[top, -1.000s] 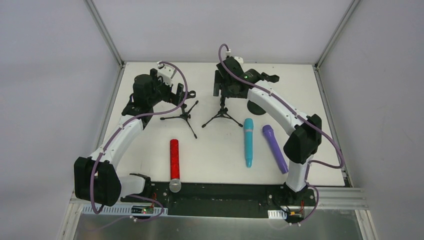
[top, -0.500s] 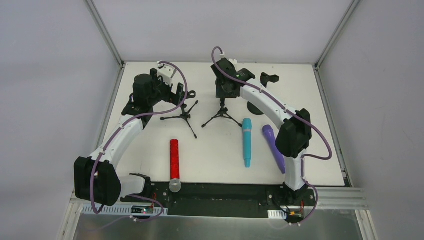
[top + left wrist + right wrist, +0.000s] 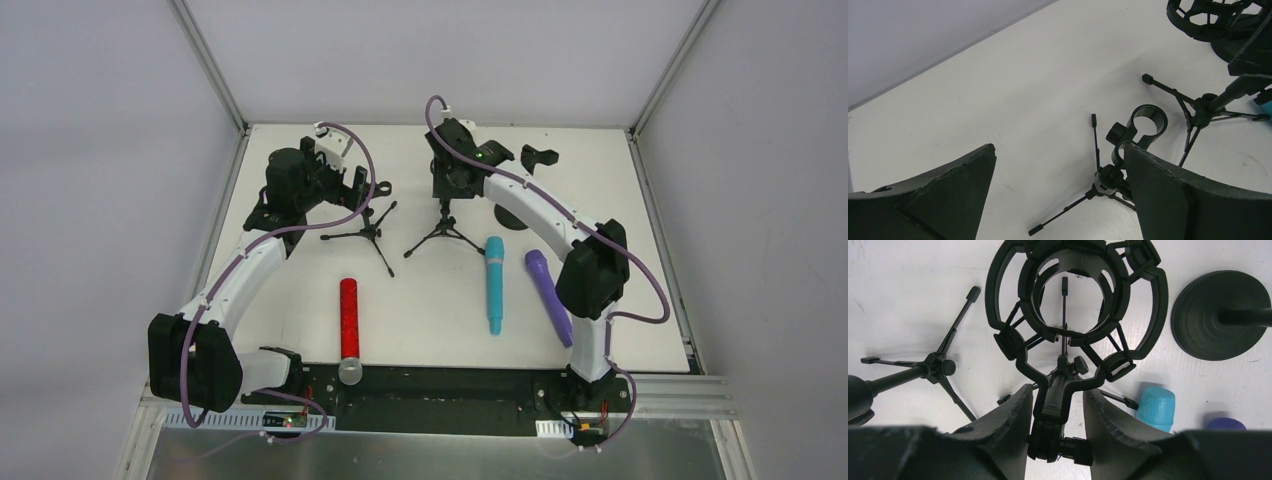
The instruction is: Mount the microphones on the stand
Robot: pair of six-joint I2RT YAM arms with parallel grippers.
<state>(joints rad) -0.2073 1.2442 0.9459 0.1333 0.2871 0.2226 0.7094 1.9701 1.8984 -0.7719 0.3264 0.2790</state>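
None of the three microphones is on a stand yet, so by the look of it the job is only at its opening step. The red microphone (image 3: 348,312) lies flat on the bench (image 3: 420,330) near the front edge. The cyan microphone (image 3: 496,285) and the purple microphone (image 3: 550,298) lie side by side further right, apart from each other. Behind them are three holders: a left stand (image 3: 370,232) on tripod legs with a ring clip (image 3: 1149,120), a middle stand (image 3: 446,228) with a round cradle (image 3: 1009,342), and a round-base stand (image 3: 1218,325) at the far right. The right hand (image 3: 1058,389) has its fingers drawn in on either side of the middle stand's neck just under the cradle and appears clamped on it, probably to steady or reposition it. The left hand (image 3: 1058,150) hangs above the left stand with its fingers wide apart, holding nothing. What remains, as far as I can judge, is everything that counts: each microphone must be picked up and seated in a holder.
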